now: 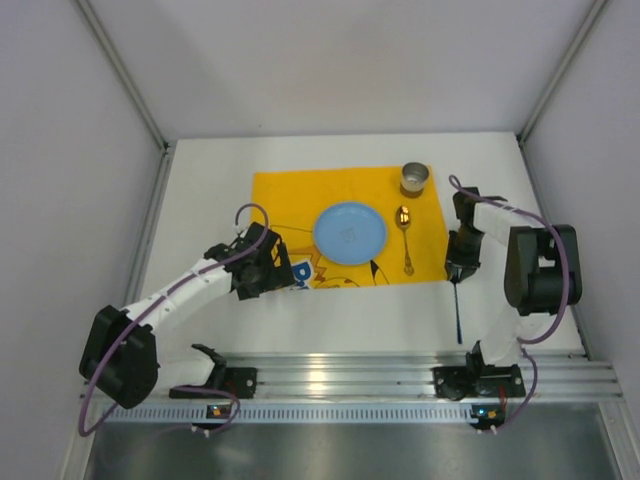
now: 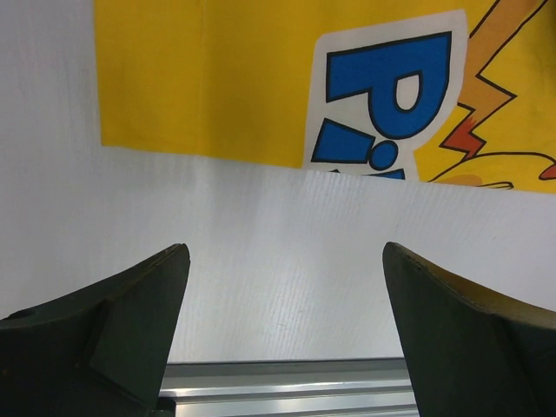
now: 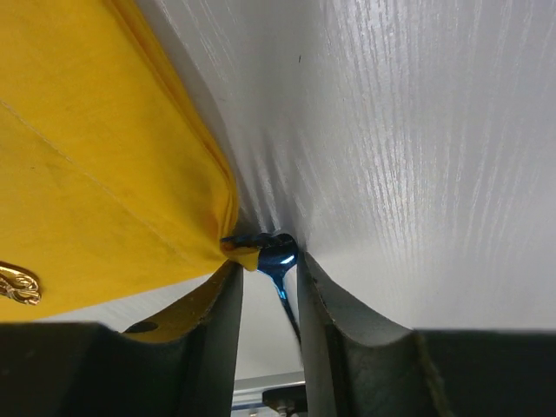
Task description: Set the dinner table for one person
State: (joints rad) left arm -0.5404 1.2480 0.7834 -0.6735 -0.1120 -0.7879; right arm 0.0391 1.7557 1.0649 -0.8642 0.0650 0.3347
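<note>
The white dinner table (image 1: 350,320) carries a yellow printed mat (image 1: 290,200) with a blue plate (image 1: 349,232), a gold spoon (image 1: 405,240) and a metal cup (image 1: 415,178) on it. A blue fork (image 1: 458,315) lies off the mat's front right corner, handle toward me. My right gripper (image 1: 458,268) is down on its head. In the right wrist view my right gripper (image 3: 269,269) is closed narrowly on the fork head (image 3: 278,254), with the mat corner (image 3: 87,174) bunched against it. My left gripper (image 1: 262,265) is open and empty (image 2: 287,261) over bare table by the mat's front left corner (image 2: 217,78).
An aluminium rail (image 1: 400,375) runs along the near table edge and also shows in the left wrist view (image 2: 287,382). White walls enclose the table on three sides. The gold spoon's end (image 3: 17,285) shows at the left in the right wrist view.
</note>
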